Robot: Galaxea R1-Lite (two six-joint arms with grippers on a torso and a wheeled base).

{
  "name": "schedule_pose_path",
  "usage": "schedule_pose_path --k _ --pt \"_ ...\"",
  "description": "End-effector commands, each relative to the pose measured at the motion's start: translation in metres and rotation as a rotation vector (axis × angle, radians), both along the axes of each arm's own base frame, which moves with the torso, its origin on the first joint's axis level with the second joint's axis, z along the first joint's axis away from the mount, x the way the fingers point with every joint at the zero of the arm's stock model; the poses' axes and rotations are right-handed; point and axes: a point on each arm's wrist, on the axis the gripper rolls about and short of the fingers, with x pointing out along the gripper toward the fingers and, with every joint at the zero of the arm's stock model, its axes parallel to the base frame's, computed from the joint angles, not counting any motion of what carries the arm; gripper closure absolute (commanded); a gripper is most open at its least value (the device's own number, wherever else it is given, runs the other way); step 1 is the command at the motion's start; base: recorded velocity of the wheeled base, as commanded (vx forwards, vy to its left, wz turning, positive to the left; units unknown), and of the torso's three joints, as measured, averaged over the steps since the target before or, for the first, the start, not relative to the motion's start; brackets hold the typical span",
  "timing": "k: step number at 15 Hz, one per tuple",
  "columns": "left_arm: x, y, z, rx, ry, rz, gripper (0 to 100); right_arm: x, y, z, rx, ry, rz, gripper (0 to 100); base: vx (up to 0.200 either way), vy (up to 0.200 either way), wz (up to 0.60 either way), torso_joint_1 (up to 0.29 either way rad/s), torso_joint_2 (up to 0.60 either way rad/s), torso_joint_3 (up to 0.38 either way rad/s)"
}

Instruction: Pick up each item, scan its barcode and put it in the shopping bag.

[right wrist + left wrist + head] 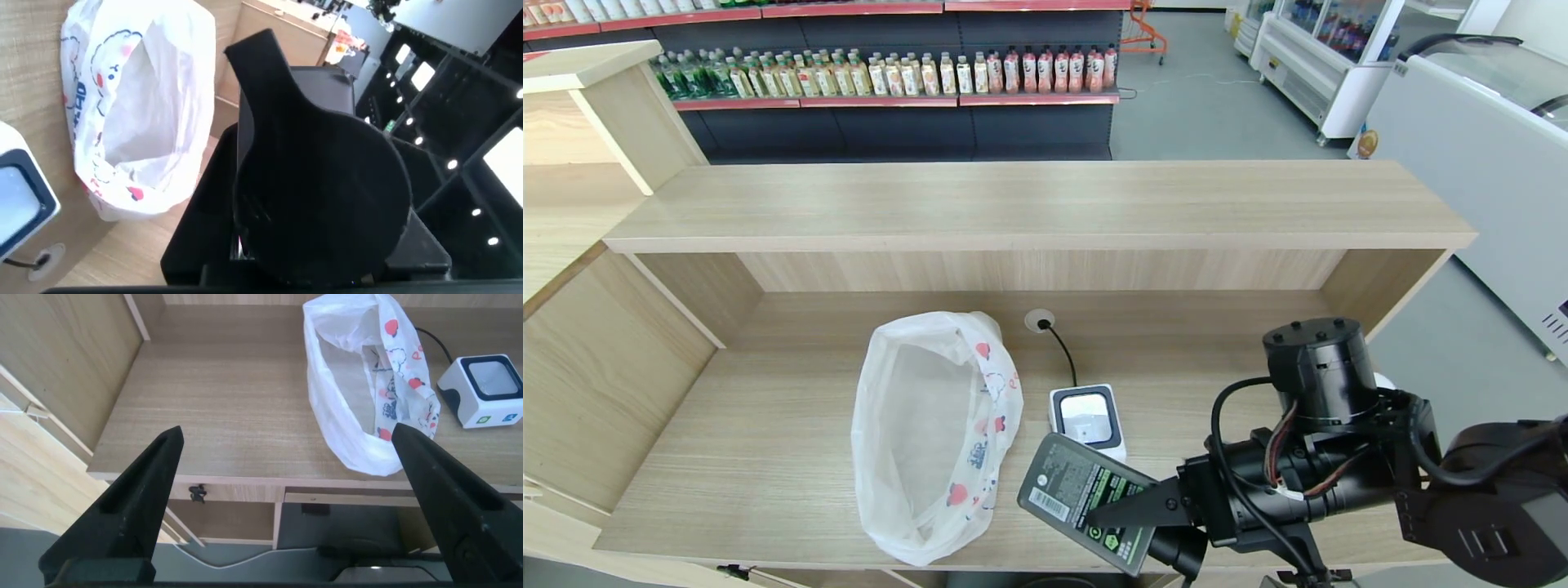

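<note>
A flat dark grey packet (1086, 500) with green print and a white barcode label hangs over the counter's front edge, just in front of the scanner (1086, 415). My right gripper (1117, 514) is shut on its near end, one black finger (319, 184) lying across it. The label side faces up, toward the head camera. The white shopping bag (935, 433) with cartoon prints lies open on the counter, left of the scanner. My left gripper (286, 498) is open and holds nothing, above the counter's front edge, with the bag (368, 384) and the scanner (482, 388) beyond it.
The wooden counter (768, 441) has a raised ledge (1045, 204) at the back and side walls on both sides. A black cable (1063, 347) runs from the scanner to a hole in the counter. Bare counter lies left of the bag.
</note>
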Motion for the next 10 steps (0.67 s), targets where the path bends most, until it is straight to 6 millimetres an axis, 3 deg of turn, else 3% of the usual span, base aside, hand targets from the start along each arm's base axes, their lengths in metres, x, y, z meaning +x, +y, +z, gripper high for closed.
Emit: schedule_pose_path --k 1,3,4,5,7,8,10 --pt "0.0 0.0 0.0 0.0 0.0 0.001 0 0.004 0.002 0.007 0.023 0.106 -0.045 100 0.0 0.0 0.0 0.0 0.0 0.0" --pt "0.0 0.0 0.0 0.0 0.0 0.001 0 0.011 0.001 0.009 0.044 0.344 -0.139 100 0.0 0.0 0.0 0.0 0.0 0.0" --pt "0.0 0.0 0.0 0.0 0.0 0.001 0 0.006 -0.003 0.02 0.072 0.402 -0.165 100 0.0 0.0 0.0 0.0 0.0 0.0" --pt "0.0 0.0 0.0 0.0 0.0 0.001 0 -0.002 -0.01 0.035 0.107 0.406 -0.187 100 0.0 0.0 0.0 0.0 0.0 0.0" --pt "0.0 0.0 0.0 0.0 0.0 0.001 0 -0.027 -0.032 0.048 0.114 0.742 -0.307 100 0.0 0.0 0.0 0.0 0.0 0.0" --pt "0.0 0.0 0.0 0.0 0.001 0.001 0 -0.033 -0.035 0.056 0.134 0.793 -0.324 100 0.0 0.0 0.0 0.0 0.0 0.0" --pt "0.0 0.0 0.0 0.0 0.0 -0.001 0 -0.056 -0.071 0.084 0.329 1.157 -0.523 100 0.0 0.0 0.0 0.0 0.0 0.0"
